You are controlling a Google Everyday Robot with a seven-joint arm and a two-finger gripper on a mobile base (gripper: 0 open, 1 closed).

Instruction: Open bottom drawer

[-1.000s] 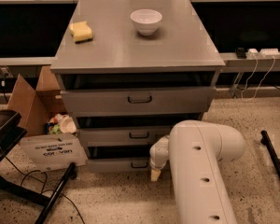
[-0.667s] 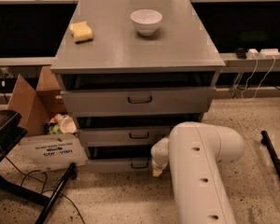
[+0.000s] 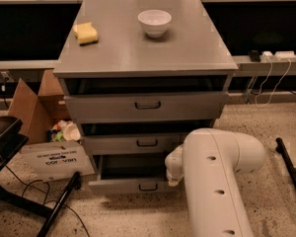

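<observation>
Seeing the gripper (image 3: 172, 175) low at the right end of the bottom drawer (image 3: 119, 184), which stood partly out with its handle (image 3: 148, 186) just left of the gripper, we judged it placed for an outward pull; its grip state we couldn't tell.

My bottom drawer (image 3: 133, 184) has slid out since a second ago. Its grey front now sits lower and forward of the middle drawer (image 3: 113, 144), and a dark strip of its inside has opened above it. My gripper (image 3: 172, 177) (at the front's right end) has edged slightly rightward.
</observation>
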